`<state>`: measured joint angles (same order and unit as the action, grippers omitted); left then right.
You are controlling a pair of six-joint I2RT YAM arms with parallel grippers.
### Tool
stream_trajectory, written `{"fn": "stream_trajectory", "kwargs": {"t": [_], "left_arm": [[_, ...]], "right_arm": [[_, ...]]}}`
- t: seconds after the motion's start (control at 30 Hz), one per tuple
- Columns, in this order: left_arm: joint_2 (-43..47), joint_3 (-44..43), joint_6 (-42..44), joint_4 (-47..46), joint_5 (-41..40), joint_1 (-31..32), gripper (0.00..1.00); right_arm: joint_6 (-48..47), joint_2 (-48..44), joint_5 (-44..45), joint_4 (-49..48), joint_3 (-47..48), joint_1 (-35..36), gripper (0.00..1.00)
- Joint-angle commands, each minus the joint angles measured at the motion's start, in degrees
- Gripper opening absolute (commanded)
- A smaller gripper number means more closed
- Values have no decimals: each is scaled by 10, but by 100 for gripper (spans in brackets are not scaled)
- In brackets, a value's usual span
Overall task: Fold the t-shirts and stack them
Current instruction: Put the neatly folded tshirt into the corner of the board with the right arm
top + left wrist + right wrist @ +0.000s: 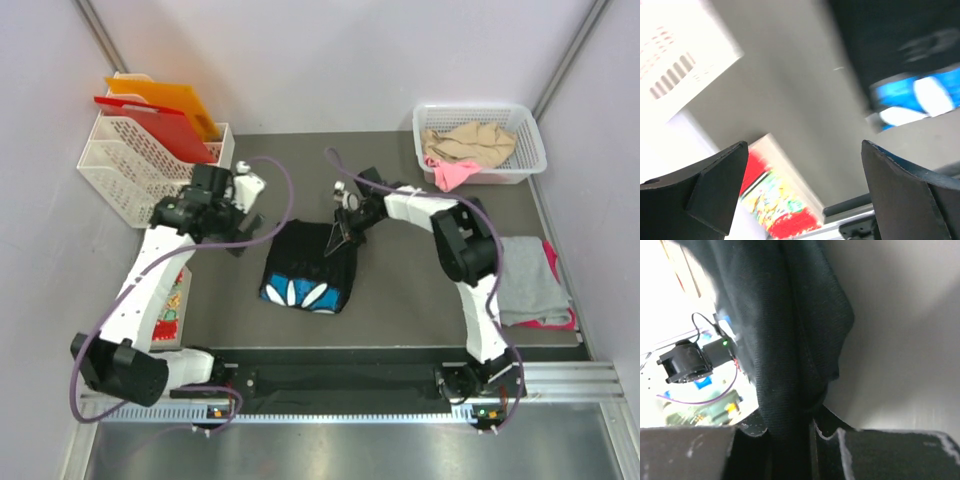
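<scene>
Right wrist view, Mia: nearest the lens, what is the right gripper doing?

Pinched almost together on a fold of the black t-shirt, Tom. The cloth runs up from between the fingers, bunched and hanging.

And from the top external view?

Nearest the bases, a small red patterned card lies at the left edge. Beyond it the black t-shirt sits in the middle of the table as a rough square, daisy print along its near edge. The right gripper holds its far right corner raised. The left gripper hovers just beside the far left corner, jaws spread wide, holding nothing. Its own camera shows the red patterned card and table between the fingers.

So which step?

I'd judge a pick-up of the folded black shirt, partly done. Next, the right probably needs to carry it alone to the stack at the right.

The rest?

At the right a grey t-shirt lies on a magenta-pink t-shirt, seemingly the stack. Farthest, the white basket holds a beige t-shirt and a pink t-shirt, apparently unfolded. Far left, a rack holds a red folder and an orange folder.
</scene>
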<state>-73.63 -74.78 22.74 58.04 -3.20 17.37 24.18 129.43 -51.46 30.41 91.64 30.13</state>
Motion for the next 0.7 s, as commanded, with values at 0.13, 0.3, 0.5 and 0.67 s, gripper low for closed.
{"fn": "stream_trajectory", "kwargs": {"t": [0.13,0.3,0.5,0.67], "left_arm": [[100,10,54,-36,-42,-75,99],[124,22,58,-26,-25,-75,99],[140,31,69,-20,-20,-76,99],[146,35,68,-10,-15,-77,99]], "right_arm": [[40,-368,107,32,-132,-94,0],[37,-515,140,117,-183,-160,0],[5,-630,157,205,-196,-258,0],[-16,-675,205,279,-182,-315,0]]}}
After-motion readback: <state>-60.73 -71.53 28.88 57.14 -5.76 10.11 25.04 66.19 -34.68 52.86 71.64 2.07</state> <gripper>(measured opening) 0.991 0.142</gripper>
